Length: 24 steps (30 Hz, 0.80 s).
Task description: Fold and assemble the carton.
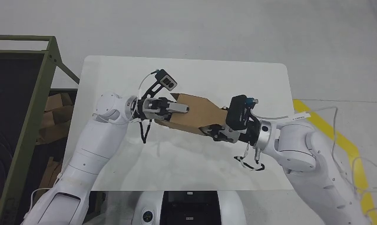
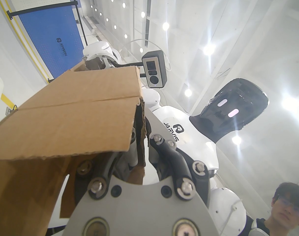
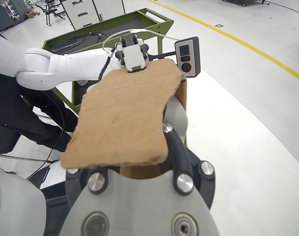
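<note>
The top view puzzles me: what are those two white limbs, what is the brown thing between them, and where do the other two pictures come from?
It is a two-armed robot seen from a camera above its arms, looking down at a white table. Each arm ends in a gripper. The left gripper pinches one end of a brown cardboard carton, and the right gripper is part open, its fingers under the flap at the other end. The other two pictures come from cameras on the wrists, so each looks along its own gripper at the cardboard. Beside the table stands a green metal cart.
</note>
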Each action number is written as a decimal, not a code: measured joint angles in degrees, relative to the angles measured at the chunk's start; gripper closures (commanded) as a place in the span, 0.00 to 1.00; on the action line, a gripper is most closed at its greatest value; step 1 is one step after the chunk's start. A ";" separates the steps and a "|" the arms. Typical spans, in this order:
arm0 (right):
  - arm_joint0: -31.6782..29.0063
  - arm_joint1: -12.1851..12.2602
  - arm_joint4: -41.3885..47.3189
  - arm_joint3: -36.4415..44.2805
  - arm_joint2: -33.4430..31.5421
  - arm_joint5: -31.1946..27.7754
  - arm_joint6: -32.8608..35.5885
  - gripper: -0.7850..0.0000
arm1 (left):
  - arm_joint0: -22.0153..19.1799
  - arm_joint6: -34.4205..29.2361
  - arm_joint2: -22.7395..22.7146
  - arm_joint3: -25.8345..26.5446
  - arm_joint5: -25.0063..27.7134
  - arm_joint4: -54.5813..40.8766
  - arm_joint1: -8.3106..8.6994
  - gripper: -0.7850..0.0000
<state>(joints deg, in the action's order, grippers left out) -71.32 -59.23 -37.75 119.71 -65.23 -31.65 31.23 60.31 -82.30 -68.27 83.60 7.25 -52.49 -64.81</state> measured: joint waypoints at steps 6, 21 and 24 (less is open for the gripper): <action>-1.65 0.46 1.06 0.51 -3.91 1.01 -0.70 0.62 | 0.28 1.24 -1.02 0.42 1.89 1.15 0.09 1.00; -12.31 2.07 5.44 4.10 -17.03 0.07 -1.99 0.56 | 0.24 2.45 -2.22 0.94 4.17 2.44 0.14 1.00; -13.43 2.07 7.90 4.04 -18.20 1.47 -3.24 0.55 | 0.40 3.10 -2.47 1.12 5.15 3.06 0.14 1.00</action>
<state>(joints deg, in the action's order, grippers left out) -84.74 -57.17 -29.85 123.75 -83.44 -30.18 28.00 60.71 -79.20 -70.74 84.72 12.40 -49.43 -64.66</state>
